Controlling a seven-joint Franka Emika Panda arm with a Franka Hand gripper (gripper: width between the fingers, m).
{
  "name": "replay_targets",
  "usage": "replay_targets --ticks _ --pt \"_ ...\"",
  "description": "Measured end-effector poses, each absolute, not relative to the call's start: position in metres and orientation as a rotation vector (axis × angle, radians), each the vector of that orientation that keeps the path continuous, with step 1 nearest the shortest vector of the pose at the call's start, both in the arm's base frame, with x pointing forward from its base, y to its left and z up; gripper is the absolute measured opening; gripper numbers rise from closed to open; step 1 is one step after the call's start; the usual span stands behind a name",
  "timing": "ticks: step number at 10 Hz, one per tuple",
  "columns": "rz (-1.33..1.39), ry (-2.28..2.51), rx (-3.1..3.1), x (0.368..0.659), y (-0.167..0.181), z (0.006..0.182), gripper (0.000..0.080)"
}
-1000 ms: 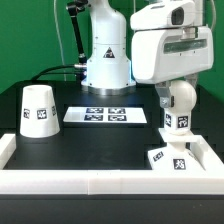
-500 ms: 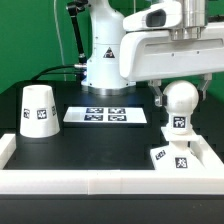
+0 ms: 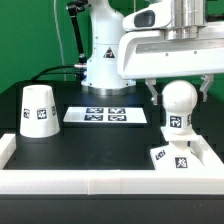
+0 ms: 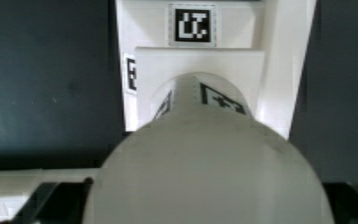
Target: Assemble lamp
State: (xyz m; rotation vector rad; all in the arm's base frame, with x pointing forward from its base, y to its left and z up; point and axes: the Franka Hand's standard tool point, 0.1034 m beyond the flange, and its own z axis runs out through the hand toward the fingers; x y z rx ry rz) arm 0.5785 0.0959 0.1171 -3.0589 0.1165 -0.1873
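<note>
The bulb [image 3: 179, 103] stands upright on top of the base [image 3: 176, 159] at the exterior view's right. The end effector [image 3: 178, 92] is spread to either side, touching both flanks. It is probably light, rigid, smooth plastic, slippery on the dome, so pinch squarely across its widest part, gently.

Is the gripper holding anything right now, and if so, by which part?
Apparently the bulb, by its head. The gripper straddles the head of the white round plastic bulb, and in the exterior view each finger presses against it.
</note>
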Motion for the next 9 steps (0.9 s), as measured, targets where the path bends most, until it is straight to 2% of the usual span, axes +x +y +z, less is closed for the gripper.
replay_targets --ticks 2,9 --pt "-0.181 0.262 -3.045 0.5786 0.0950 0.1169 0.0579" --pt "-0.027 1.450 -2.632 0.5726 0.1038 0.1160 0.0579"
